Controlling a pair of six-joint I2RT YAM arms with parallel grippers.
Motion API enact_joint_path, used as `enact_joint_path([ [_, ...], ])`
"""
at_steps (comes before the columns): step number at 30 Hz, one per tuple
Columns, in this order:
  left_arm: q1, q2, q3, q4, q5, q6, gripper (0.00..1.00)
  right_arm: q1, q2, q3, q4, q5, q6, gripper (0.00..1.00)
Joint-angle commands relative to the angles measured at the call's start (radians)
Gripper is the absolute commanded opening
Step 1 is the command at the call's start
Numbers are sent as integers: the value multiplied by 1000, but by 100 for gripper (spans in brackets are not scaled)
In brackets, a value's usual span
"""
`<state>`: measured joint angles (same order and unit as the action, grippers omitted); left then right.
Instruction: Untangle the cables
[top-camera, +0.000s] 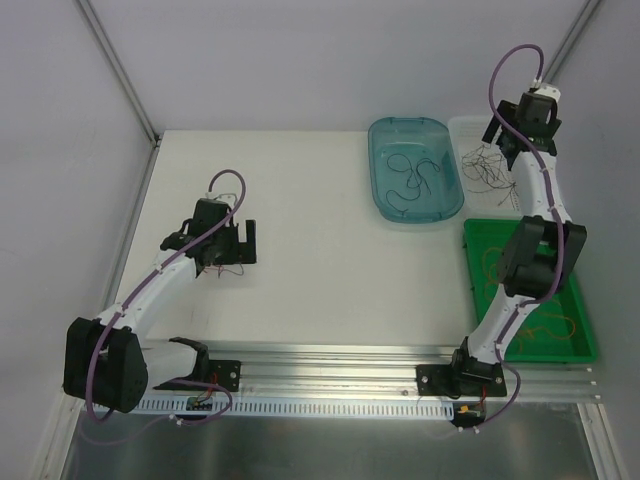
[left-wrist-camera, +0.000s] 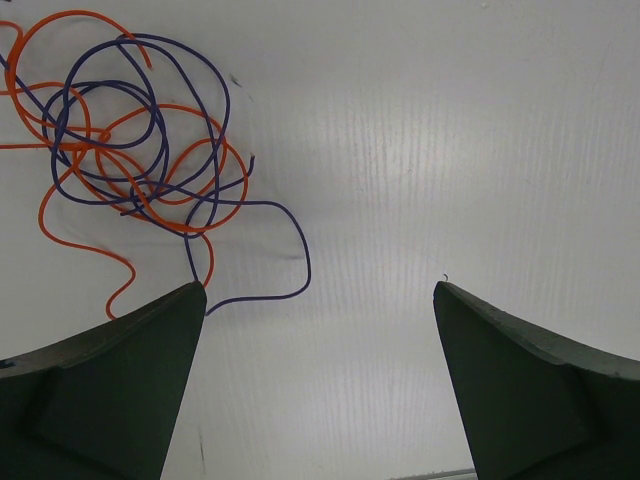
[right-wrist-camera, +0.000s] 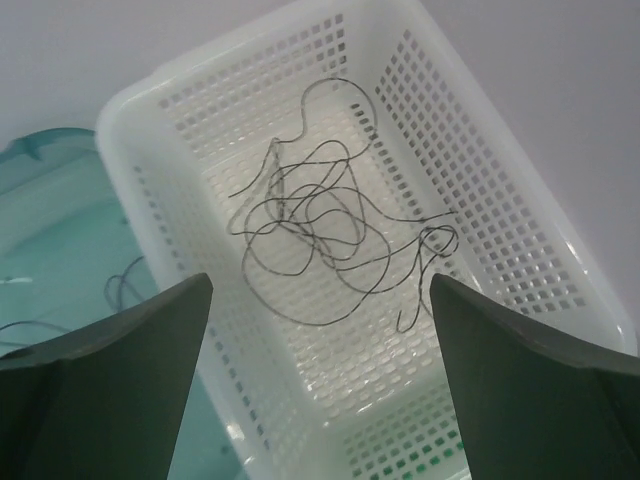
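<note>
A tangle of orange and purple-blue cables lies on the white table, up and left of my open, empty left gripper; it shows dimly under that gripper in the top view. My left gripper sits low over the table. My right gripper is open and empty above a white mesh basket holding black cables. In the top view the right gripper hovers over that basket.
A teal bin with purple-blue cables stands left of the white basket; its edge shows in the right wrist view. A green tray with orange cables lies at the right front. A metal rail runs along the near edge.
</note>
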<state>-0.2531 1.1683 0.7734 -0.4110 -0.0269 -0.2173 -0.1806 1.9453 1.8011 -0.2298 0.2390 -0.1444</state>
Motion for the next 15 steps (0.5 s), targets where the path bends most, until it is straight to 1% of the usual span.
enact_joint_path([
  [1, 12, -28, 20, -29, -10, -2, 99, 33, -213, -22, -37, -62, 92, 95],
  [4, 11, -45, 14, -31, -39, -22, 99, 81, -333, -115, -114, -121, 141, 98],
  [5, 12, -48, 13, -32, -48, -34, 99, 96, -368, -193, -126, -135, 167, 98],
  [6, 12, -48, 13, -38, -70, -42, 99, 110, -449, -235, -149, -162, 183, 99],
  [7, 12, -48, 13, -40, -73, -50, 99, 137, -488, -277, -155, -176, 218, 99],
  [8, 12, -45, 17, -41, -73, -59, 99, 151, -535, -378, -161, -188, 235, 99],
  [10, 14, -35, 14, -43, -76, -73, 99, 200, -667, -477, -178, -228, 282, 99],
  [11, 12, -29, 15, -43, -82, -88, 99, 220, -707, -526, -180, -280, 292, 99],
  [12, 14, -16, 14, -45, -93, -97, 99, 271, -745, -631, -184, -294, 301, 99],
  [13, 18, -10, 17, -48, -109, -114, 99, 300, -829, -676, -190, -296, 310, 99],
  [14, 23, -3, 18, -45, -108, -125, 99, 331, -867, -719, -206, -300, 315, 99],
  [15, 32, 14, 20, -46, -108, -137, 99, 387, -908, -806, -215, -303, 322, 99],
])
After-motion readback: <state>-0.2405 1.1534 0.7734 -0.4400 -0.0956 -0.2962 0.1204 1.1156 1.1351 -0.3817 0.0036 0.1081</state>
